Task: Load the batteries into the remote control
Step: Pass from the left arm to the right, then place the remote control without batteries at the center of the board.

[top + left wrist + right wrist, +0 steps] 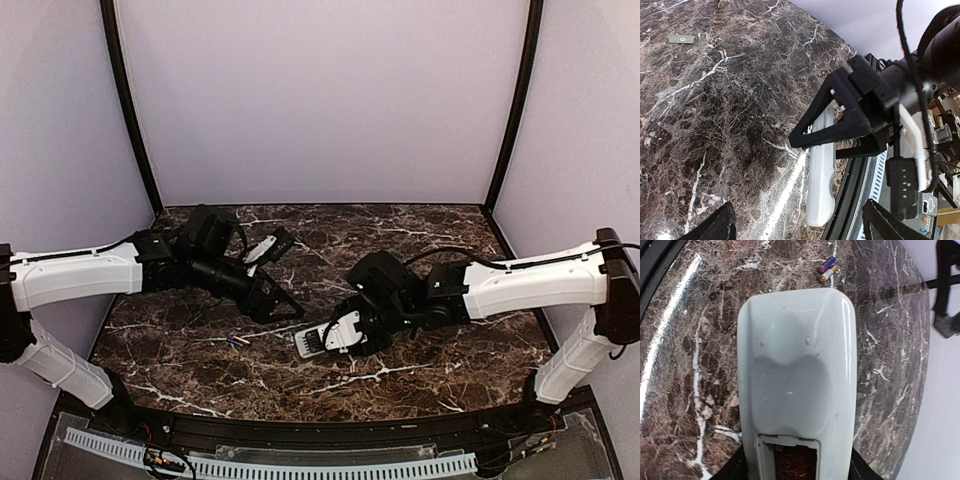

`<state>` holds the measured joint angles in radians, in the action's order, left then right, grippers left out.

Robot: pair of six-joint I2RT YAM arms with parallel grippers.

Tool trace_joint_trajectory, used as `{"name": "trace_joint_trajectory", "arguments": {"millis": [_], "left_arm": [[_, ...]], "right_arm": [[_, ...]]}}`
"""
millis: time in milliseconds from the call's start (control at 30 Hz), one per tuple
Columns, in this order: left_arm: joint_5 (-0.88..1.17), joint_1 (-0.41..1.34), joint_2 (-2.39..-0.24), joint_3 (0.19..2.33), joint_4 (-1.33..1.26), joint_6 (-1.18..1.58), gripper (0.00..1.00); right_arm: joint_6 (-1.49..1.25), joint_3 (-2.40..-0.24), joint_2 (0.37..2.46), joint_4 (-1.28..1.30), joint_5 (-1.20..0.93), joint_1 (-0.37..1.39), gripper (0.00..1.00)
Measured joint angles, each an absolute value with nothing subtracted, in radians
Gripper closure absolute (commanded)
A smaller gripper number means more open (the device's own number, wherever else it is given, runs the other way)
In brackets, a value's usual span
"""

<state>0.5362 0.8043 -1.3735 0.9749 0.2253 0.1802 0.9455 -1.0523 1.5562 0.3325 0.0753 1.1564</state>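
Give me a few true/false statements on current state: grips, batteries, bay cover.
1. The right end effector grips the remote control. True.
2. The battery bay is uncovered. True: a small grey cover lies apart on the table.
3. Both batteries sit in the battery bay. False: they lie together on the table, apart from the remote control.
4. The left end effector holds a battery. False: it is open and empty.
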Motion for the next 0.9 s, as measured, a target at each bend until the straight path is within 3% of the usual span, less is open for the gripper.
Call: {"name": "trace_joint_trajectory", "arguments": {"millis": [433,900], "left_arm": [[0.313,0.687,-1.263,0.973,0.300,0.191,0.13],[0.191,0.676,-1.222,0.972,0.351,0.178,0.13]], "right_arm": [[0.595,-1.119,1.792,0.487,-0.181,1.124,0.81],[0.466,-1.214,1.898,0.565,-0.109,1.106,0.61]]}}
